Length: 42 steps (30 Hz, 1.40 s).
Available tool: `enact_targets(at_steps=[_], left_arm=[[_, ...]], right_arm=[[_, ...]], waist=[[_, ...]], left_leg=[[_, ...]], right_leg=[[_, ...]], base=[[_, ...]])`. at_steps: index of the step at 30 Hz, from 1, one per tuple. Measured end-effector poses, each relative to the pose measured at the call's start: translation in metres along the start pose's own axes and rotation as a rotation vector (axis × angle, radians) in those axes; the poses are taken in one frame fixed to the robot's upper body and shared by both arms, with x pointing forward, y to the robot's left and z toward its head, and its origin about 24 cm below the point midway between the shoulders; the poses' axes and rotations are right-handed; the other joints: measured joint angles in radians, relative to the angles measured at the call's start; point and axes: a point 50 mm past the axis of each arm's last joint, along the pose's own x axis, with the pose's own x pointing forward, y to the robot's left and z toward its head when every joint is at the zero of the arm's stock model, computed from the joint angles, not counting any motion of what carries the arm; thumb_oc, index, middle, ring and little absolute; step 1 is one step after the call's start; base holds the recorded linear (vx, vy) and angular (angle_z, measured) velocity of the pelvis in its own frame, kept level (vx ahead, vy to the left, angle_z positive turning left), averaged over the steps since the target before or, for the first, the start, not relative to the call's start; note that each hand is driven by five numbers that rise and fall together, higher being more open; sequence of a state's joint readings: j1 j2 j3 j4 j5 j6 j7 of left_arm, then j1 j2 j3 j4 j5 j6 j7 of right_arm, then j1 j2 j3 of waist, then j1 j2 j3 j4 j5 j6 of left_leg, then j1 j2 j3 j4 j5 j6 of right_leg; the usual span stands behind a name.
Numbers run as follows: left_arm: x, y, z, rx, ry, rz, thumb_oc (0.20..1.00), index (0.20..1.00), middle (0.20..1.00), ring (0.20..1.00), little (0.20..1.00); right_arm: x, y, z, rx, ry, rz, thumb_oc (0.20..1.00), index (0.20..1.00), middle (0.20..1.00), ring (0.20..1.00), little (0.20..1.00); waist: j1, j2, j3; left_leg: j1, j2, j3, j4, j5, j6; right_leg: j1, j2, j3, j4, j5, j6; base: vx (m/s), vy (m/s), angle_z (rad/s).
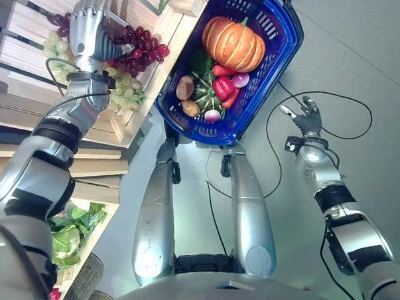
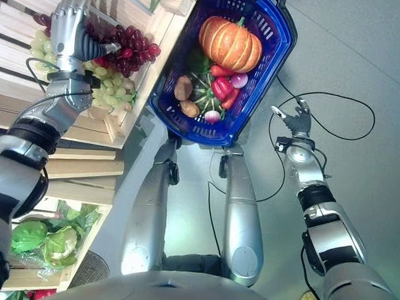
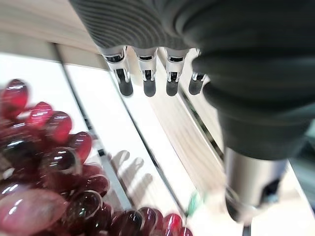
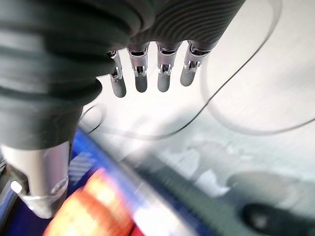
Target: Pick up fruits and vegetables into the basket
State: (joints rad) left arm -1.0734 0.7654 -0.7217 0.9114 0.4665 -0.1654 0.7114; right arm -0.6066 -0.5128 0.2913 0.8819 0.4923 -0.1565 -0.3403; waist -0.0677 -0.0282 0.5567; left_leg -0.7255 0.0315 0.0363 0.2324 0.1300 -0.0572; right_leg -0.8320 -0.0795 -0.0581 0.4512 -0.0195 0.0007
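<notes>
The left hand (image 1: 90, 19) hovers with straight fingers over red grapes (image 1: 139, 44) on a wooden shelf (image 1: 167, 29), beside a filled blue basket (image 1: 270, 67); the right hand (image 1: 306, 117) hangs relaxed.

One blue basket (image 1: 275, 60), holding one orange pumpkin (image 1: 233, 43), two brown potatoes (image 1: 185, 87), one red pepper (image 1: 222, 88), two radishes (image 1: 239, 79), one striped green squash (image 1: 204, 94) at 7 o'clock of the pumpkin. On the wooden shelf (image 1: 33, 20) at 9 o'clock: one bunch of red grapes (image 1: 139, 44), green grapes (image 1: 126, 88) alongside. Two cabbages (image 2: 45, 239) lower down.
</notes>
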Motion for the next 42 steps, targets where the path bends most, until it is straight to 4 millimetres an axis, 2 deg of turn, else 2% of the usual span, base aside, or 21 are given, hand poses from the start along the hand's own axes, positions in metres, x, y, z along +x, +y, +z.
enact_targets(at_steps=[2,6,12,18,23,30,42], left_arm=[[0.006,-0.003,0.001,0.107,-0.052,-0.066,1.0,1.0,1.0,1.0,1.0],[0.006,-0.01,0.0,0.198,-0.072,-0.177,1.0,1.0,1.0,1.0,1.0],[-0.002,-0.028,0.0,0.226,-0.066,-0.362,1.0,1.0,1.0,1.0,1.0],[-0.005,-0.037,0.002,0.229,-0.047,-0.475,1.0,1.0,1.0,1.0,1.0],[0.003,-0.033,0.001,0.245,-0.018,-0.494,1.0,1.0,1.0,1.0,1.0],[-0.003,-0.034,-0.012,0.352,0.04,-0.472,1.0,1.0,1.0,1.0,1.0],[-0.001,-0.032,-0.014,0.477,0.059,-0.403,1.0,1.0,1.0,1.0,1.0]], right_arm=[[0.005,-0.003,0.001,-0.011,0.011,-0.009,1.0,1.0,1.0,1.0,1.0],[0.01,-0.005,0.007,-0.019,0.006,-0.019,1.0,1.0,1.0,1.0,1.0],[0.014,-0.006,0.01,-0.033,0.017,-0.014,1.0,1.0,1.0,1.0,1.0],[0.017,-0.007,0.013,-0.044,0.023,-0.023,1.0,1.0,1.0,1.0,1.0],[0.019,-0.007,0.015,-0.045,0.023,-0.026,1.0,1.0,1.0,1.0,1.0],[0.021,-0.007,0.02,-0.048,0.015,-0.029,1.0,1.0,1.0,1.0,1.0],[0.023,-0.005,0.026,-0.043,-0.007,-0.034,1.0,1.0,1.0,1.0,1.0]], waist=[[-0.01,0.0,0.0],[-0.018,0.0,0.0],[-0.018,0.001,0.0],[-0.022,0.001,0.0],[-0.022,0.001,0.0],[-0.043,0.001,0.0],[-0.042,0.0,-0.001]], left_leg=[[0.0,0.0,0.002,-0.001,0.0,0.0],[0.0,0.001,0.009,-0.001,0.003,0.005],[-0.004,0.001,0.012,-0.001,0.002,0.006],[-0.013,0.001,0.012,0.004,0.0,0.006],[-0.029,0.002,0.012,0.006,0.0,0.006],[-0.049,0.002,0.008,0.024,-0.014,0.009],[-0.096,0.004,-0.003,0.042,-0.017,0.007]], right_leg=[[-0.001,0.001,0.001,0.0,0.0,0.0],[-0.005,0.004,0.01,-0.001,0.0,0.0],[-0.014,0.005,0.018,0.003,0.0,0.0],[-0.02,0.005,0.019,0.003,0.0,0.0],[-0.037,0.006,0.019,0.005,0.0,0.0],[-0.043,0.009,0.018,-0.001,0.004,-0.006],[-0.079,0.015,0.015,0.002,0.002,-0.003]], base=[[0.0,0.01,-0.02],[0.01,0.024,-0.06],[0.0,0.005,-0.02],[0.0,0.0,0.0],[0.0,0.0,0.0],[0.0,-0.002,-0.01],[0.0,0.0,0.0]])
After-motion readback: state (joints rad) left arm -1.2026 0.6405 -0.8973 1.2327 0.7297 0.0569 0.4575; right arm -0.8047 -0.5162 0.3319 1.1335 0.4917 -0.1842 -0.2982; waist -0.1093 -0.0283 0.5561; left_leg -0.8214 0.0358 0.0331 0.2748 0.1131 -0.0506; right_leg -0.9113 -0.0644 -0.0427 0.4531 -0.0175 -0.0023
